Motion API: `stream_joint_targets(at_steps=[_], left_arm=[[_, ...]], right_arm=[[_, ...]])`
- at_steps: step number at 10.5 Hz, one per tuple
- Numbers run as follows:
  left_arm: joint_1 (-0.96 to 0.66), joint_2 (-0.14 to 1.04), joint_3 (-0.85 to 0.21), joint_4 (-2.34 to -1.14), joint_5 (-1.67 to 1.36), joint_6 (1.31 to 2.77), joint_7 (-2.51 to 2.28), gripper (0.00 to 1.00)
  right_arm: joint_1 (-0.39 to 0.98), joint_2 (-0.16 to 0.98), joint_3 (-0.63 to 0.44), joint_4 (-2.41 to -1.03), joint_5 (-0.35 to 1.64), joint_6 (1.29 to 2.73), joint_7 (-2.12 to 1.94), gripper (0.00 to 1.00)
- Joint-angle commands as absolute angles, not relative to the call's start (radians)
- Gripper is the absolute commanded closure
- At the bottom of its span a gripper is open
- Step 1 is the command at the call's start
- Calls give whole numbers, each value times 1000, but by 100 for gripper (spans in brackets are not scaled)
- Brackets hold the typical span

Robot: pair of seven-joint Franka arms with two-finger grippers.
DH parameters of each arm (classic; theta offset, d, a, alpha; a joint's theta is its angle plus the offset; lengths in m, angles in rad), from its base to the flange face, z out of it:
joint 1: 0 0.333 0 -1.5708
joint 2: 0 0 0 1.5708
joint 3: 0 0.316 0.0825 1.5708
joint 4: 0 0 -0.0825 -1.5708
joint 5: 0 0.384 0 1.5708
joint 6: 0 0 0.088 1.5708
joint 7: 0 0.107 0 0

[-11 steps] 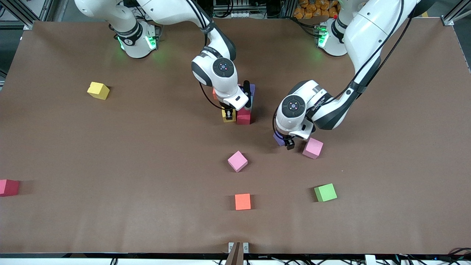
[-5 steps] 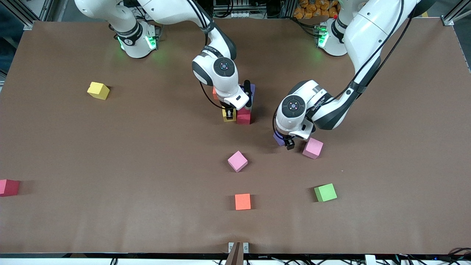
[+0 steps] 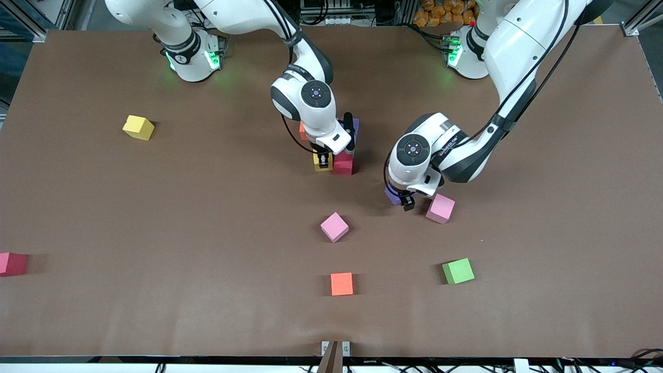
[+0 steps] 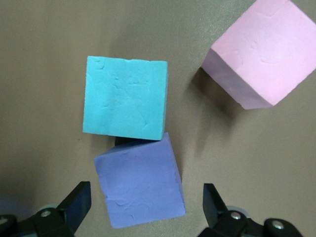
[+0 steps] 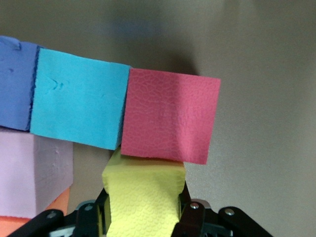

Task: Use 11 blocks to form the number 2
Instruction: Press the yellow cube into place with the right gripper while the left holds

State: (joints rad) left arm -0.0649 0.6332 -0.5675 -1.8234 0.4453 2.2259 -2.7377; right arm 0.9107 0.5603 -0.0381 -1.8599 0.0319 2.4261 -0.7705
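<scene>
Two robot arms, each built of glossy white rounded shells with black bands at the joints. The right arm (image 3: pixel 305 98) and the left arm (image 3: pixel 497 67) each rise from a round white base ringed in black, with small green lights glowing at the foot. Thin black cables loop along the outside of both arms, clipped near the elbows. Each wrist ends in a white drum with a round dark grey cap carrying a small ring of coloured dots. Small printed lettering runs along the black forearm bands. The right tool (image 3: pixel 323 161) and the left tool (image 3: pixel 404 199) have black fingers held by silver screws.
</scene>
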Motion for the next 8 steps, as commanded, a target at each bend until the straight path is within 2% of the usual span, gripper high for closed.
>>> stream_joint_targets(at_steps=[1, 7, 8], left_arm=[[-75, 626, -566, -1825, 454, 2223, -2816, 0], [-77, 626, -566, -1825, 456, 2221, -2815, 0], [-77, 626, -566, -1825, 457, 2223, -2815, 0]], right_arm=[[925, 597, -63, -1821, 29, 2425, -776, 100], [928, 600, -67, -1816, 31, 2425, -764, 100], [931, 600, -67, -1816, 32, 2425, -764, 91]])
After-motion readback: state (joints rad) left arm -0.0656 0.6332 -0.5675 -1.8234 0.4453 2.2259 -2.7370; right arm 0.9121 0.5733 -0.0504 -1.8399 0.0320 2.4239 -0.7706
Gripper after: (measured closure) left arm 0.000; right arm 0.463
